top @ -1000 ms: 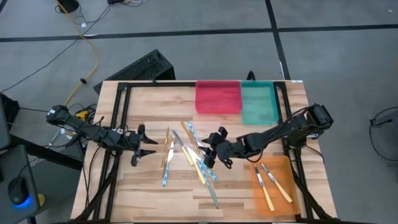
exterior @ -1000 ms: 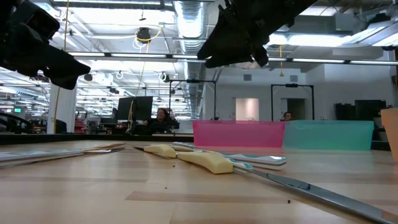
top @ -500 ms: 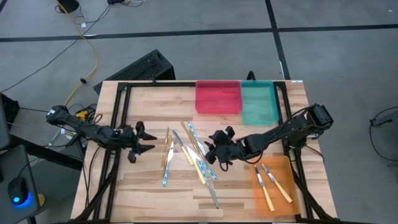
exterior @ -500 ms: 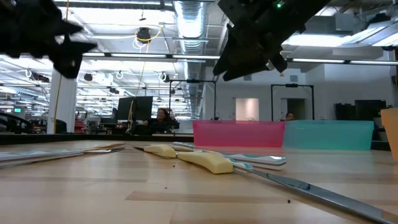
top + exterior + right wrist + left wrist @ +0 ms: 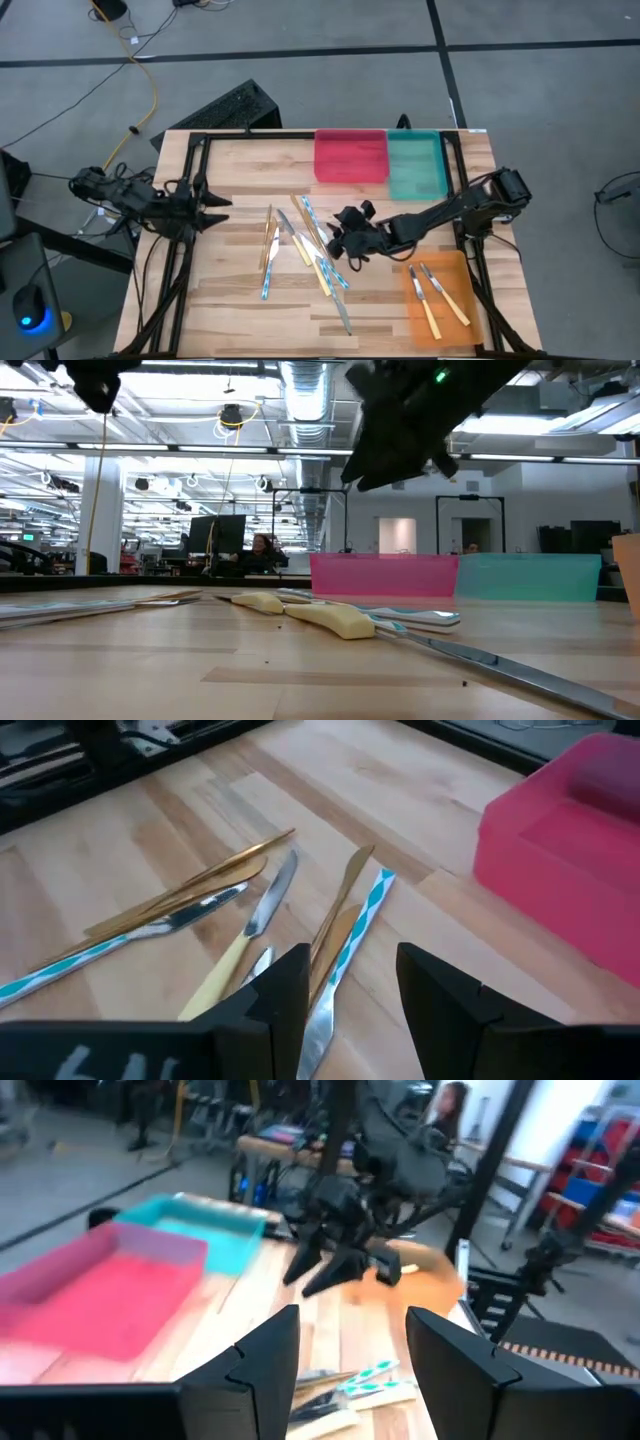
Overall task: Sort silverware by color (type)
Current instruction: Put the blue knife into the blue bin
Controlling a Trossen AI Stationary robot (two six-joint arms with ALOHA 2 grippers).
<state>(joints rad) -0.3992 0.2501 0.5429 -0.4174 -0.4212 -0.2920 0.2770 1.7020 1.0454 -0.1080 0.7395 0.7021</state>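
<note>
The silverware (image 5: 300,245) lies in a loose pile mid-table: yellow-handled knives (image 5: 225,975), blue-patterned pieces (image 5: 355,925) and golden pieces (image 5: 205,880), all flat on the wood. My right gripper (image 5: 340,240) hovers open just above the pile's right side, slanting down, with nothing between its fingers (image 5: 280,990). My left gripper (image 5: 215,205) is open and empty, raised high near the table's left edge and pointing almost level across the table. Its wrist view shows the right arm's gripper (image 5: 340,1260) farther off.
A red tray (image 5: 350,157) and a teal tray (image 5: 417,165) stand side by side at the far edge. An orange tray (image 5: 440,300) at the near right holds two yellow-handled knives (image 5: 435,295). Bare wood lies left of the pile.
My left gripper has risen well above the table and drawn back toward the left edge, tipping up to point nearly level. My right gripper has turned a little in place above the pile. The silverware has not moved.
</note>
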